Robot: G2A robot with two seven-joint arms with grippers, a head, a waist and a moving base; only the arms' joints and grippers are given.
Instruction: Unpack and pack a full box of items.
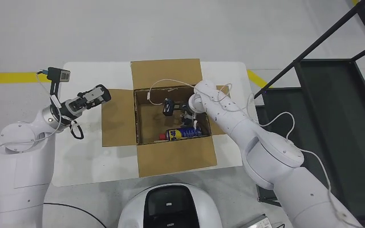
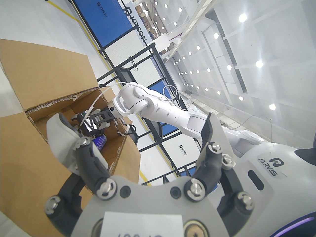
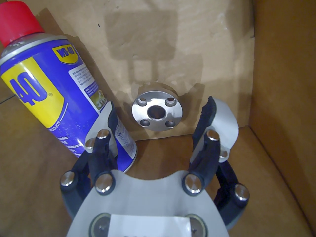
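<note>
A: How is the right gripper [image 3: 160, 106] set?
B: It is held inside the box [image 1: 174, 157], spread wide, with nothing gripped. A metal flange [image 3: 172, 114] is seen ahead, beside the spray can [image 3: 56, 82].
A: And the left gripper [image 2: 134, 122]?
B: It is held wide open outside the box.

The left jaws stand spread wide with nothing between them, their 2 pale fingers [image 2: 61, 134] faced with dark ribbed pads. Beyond them is the open cardboard box [image 2: 49, 70], its flaps folded outward and its cut edges ragged. The white right arm [image 2: 158, 109] slants down into the box, and the right jaws hang inside it, just above a blue can [image 2: 100, 142] that shows partly behind the near finger. A thin white cable [image 2: 98, 97] arcs from that arm's wrist over the box. Behind the arm stands a black frame [image 2: 153, 57] carrying blue and white panels, under a ceiling dotted with round lamps
</note>
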